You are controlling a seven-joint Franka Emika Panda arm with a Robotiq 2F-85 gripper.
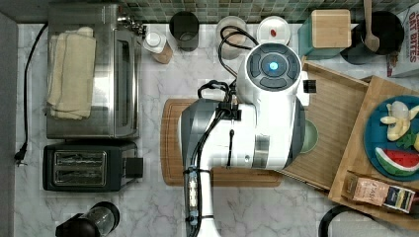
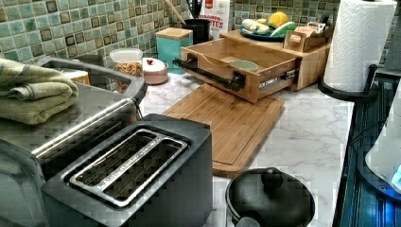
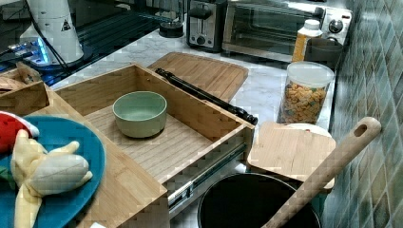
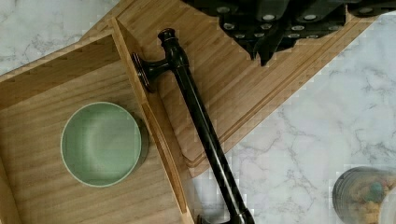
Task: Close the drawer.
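Wrist view had the gripper (image 4: 275,44) above the board, beside the black handle (image 4: 201,121), touching nothing; finger state unclear. Drawer (image 3: 157,147) stood fully open, closing not begun.

My white marble counter (image 2: 312,132) carries a cutting board (image 2: 231,125); the black toaster (image 2: 127,175) stands near this board.

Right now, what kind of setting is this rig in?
Looks like a kitchen counter, possibly a mock-up: marble-look counter with green tile backsplash, a toaster beside a toaster oven, and a paper towel roll.
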